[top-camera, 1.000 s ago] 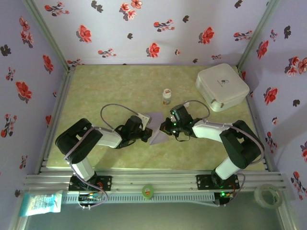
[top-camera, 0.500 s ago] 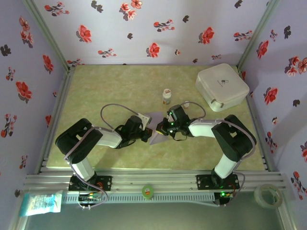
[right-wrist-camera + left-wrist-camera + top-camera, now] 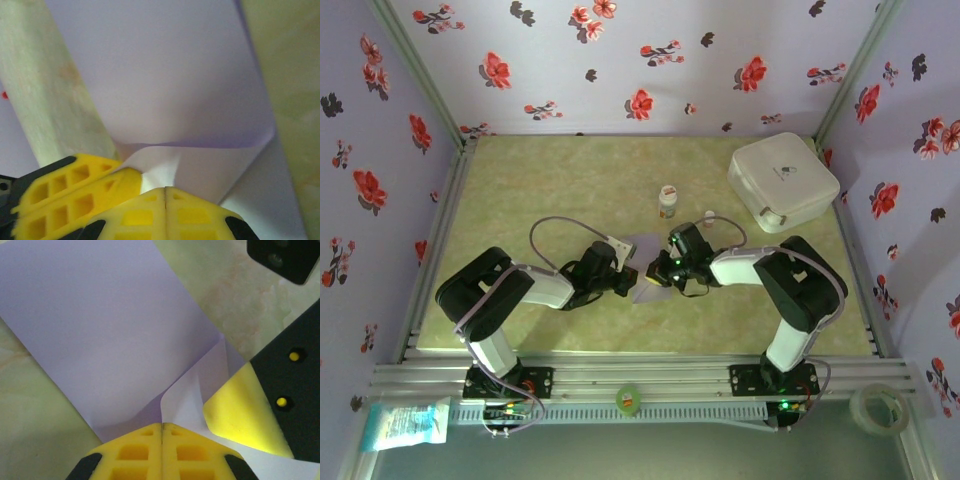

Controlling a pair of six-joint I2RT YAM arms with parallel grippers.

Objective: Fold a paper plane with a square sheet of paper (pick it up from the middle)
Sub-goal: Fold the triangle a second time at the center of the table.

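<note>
Paper: the square sheet of paper (image 3: 100,325) lies partly folded mid-counter (image 3: 550,190), between the two arms, with one flap curling up.
Long axis: far-to-near in the top view, crossing the line that joins the claws.
Left claw (image 3: 162,426): fingers pressed together, tips at the flap's root, sheet spreading ahead.
Right claw (image 3: 166,190): closed too, meeting the same flap from the opposite side.
Grip: cannot tell whether either claw nips paper or merely presses it.
Nearer arm: neither; both are at the sheet, tips just beside each other.
</note>
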